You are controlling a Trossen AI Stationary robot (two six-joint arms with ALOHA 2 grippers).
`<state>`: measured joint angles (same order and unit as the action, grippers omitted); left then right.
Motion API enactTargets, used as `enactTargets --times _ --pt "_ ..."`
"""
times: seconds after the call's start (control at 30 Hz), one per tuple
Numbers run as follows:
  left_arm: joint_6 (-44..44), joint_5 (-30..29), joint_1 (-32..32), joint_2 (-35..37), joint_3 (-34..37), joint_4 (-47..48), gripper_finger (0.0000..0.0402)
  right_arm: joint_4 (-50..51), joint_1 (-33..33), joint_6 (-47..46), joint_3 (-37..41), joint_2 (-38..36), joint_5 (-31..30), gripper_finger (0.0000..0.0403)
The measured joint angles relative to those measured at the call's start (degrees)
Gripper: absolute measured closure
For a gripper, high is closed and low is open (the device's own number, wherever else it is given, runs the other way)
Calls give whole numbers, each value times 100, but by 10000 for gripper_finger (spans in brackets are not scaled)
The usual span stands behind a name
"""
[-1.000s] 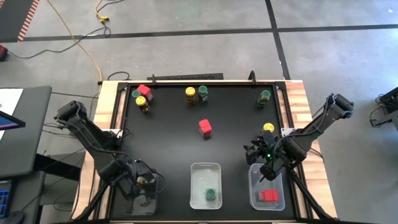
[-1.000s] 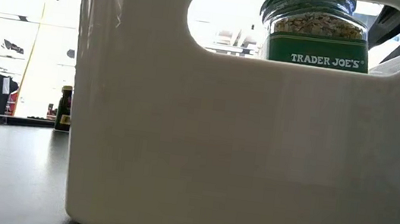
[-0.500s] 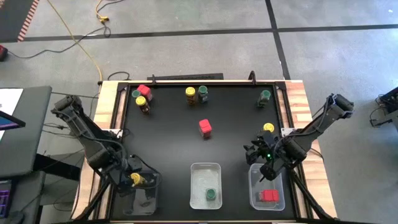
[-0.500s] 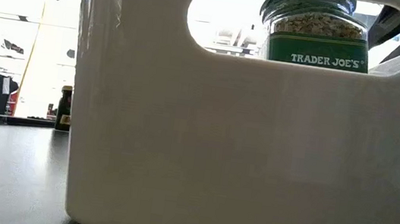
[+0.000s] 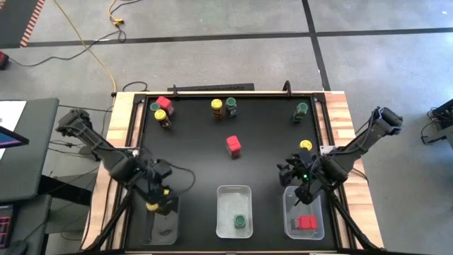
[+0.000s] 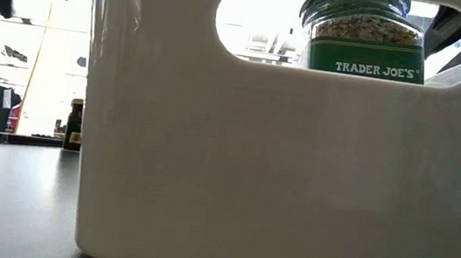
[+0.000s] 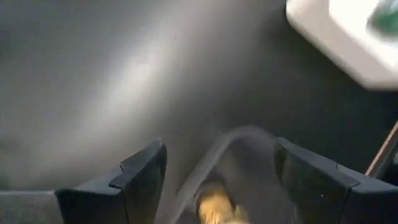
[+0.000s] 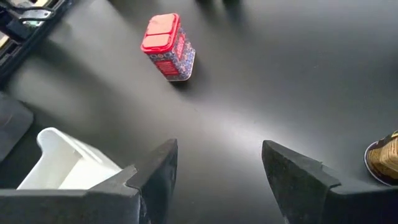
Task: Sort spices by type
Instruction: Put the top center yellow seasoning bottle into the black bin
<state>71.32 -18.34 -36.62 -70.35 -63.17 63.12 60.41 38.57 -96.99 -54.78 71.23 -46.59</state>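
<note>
Along the table's near edge stand three trays: the left tray (image 5: 161,228) holds a yellow-lidded jar (image 7: 214,204), the middle tray (image 5: 234,210) a green-lidded jar (image 5: 241,222), the right tray (image 5: 304,216) a red-lidded jar (image 5: 306,223). The left gripper (image 5: 157,205), fingers spread and empty, has risen off the yellow-lidded jar since a second ago. The right gripper (image 5: 301,193) hovers released.

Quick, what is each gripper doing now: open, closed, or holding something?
Left gripper: open, holding nothing, above a yellow-lid jar.
Right gripper: open, holding nothing.
</note>
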Motion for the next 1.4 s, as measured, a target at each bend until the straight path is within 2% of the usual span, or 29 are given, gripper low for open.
enactTargets --times 0.4,0.7,0.87,1.07,1.23,1.4 --pt "-562 -438 1411 -2 1 -1347 122 22 -537 1 0 224 7 143" --pt "-659 -447 2040 -2 1 -1488 120 499 -726 2 0 220 42 143" --pt "-838 -464 2344 -2 1 -1361 88 822 -726 0 0 66 44 143" --pt "-1446 -510 2669 -2 1 -1432 38 1128 -726 0 0 -314 44 143" --pt "-1030 -515 2714 -2 1 -1527 33 1602 -788 -39 0 -472 48 143" --pt "-712 -508 2770 -2 1 -1513 34 1814 -803 -4 0 -591 305 143"
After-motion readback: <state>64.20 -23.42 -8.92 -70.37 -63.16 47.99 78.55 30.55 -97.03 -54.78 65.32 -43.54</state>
